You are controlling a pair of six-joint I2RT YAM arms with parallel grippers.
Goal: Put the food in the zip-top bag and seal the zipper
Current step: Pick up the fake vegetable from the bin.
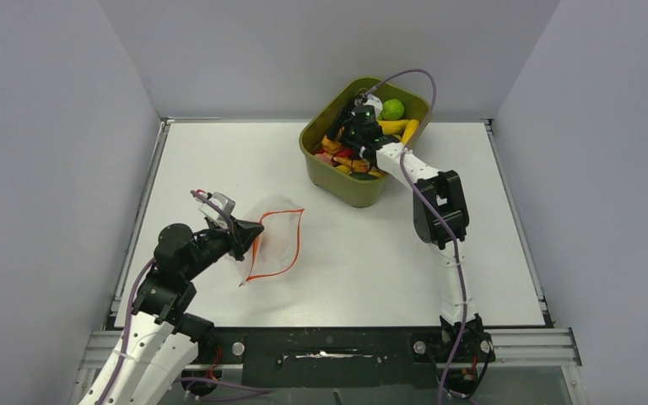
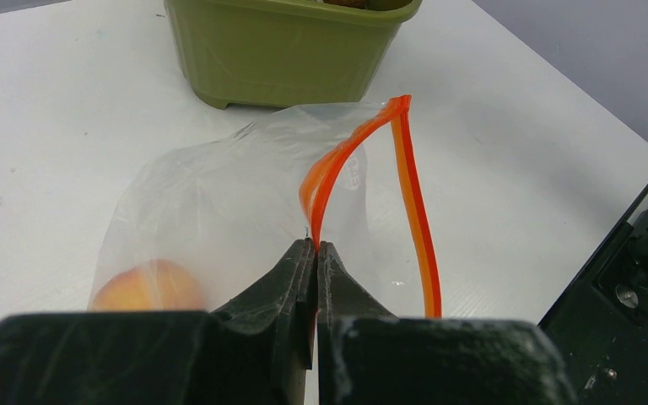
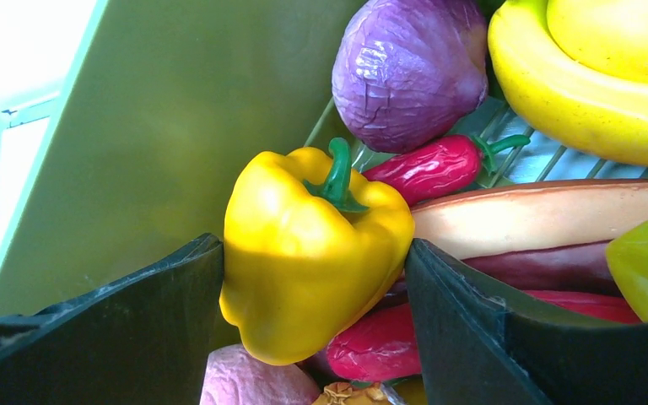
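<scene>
Right tool (image 3: 312, 245) straddled the pepper (image 3: 299, 278), grip uncertain; left tool (image 2: 316, 247), clamped on the zipper (image 2: 331, 169), held the bag (image 2: 211, 194) at the tub's (image 1: 350, 192) eight o'clock.

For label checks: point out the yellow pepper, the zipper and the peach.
yellow pepper (image 3: 304, 253), right wrist view, its front face.
zipper (image 2: 418, 211), left wrist view, middle of the right-hand strip.
peach (image 2: 148, 288), left wrist view, its upper surface.
</scene>
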